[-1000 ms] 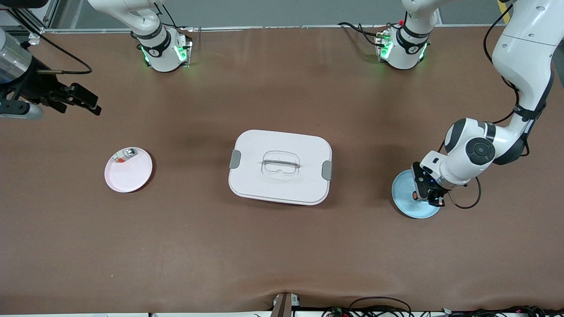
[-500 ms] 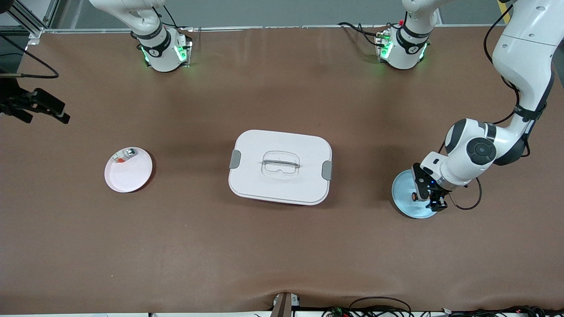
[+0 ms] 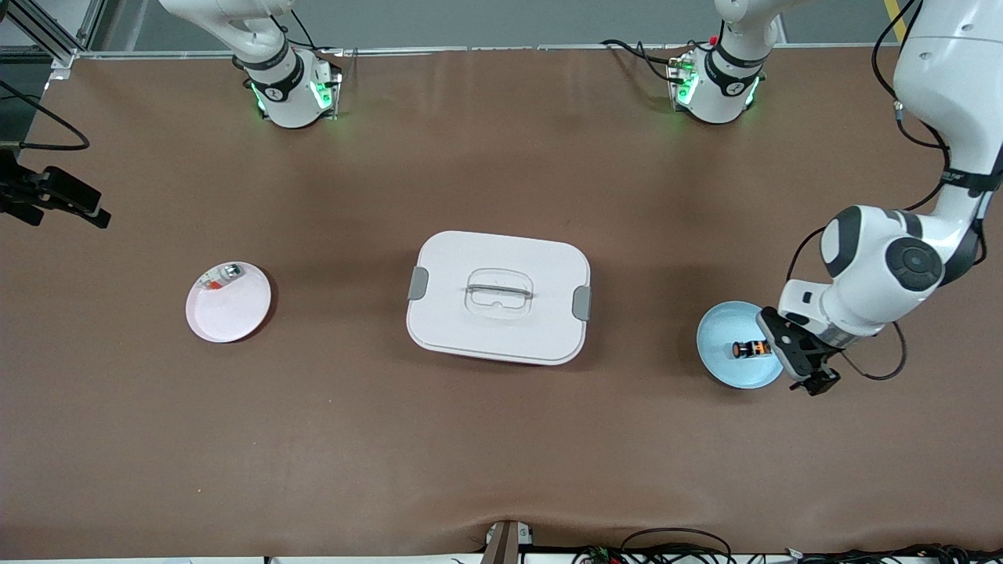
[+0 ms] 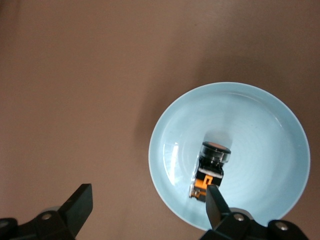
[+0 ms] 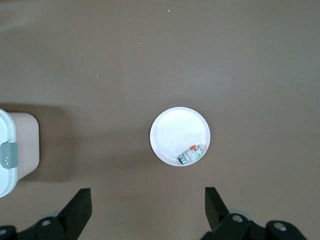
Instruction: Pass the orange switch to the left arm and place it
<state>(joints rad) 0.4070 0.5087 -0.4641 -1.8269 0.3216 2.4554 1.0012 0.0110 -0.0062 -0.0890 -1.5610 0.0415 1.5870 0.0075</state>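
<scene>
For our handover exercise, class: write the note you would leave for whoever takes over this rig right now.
Left hand: open, at the edge of the light-blue plate, holding nothing.
Right hand: open, empty, over the right arm's end of the table; that arm waits.
Orange switch: lying on its side in the light-blue plate.
Box: mid-table, lid on.
Pink plate: holds a small silver-and-red piece.
Done: switch lies on the plate at the left arm's end.
Left: seemingly only pulling the left arm away.
</scene>
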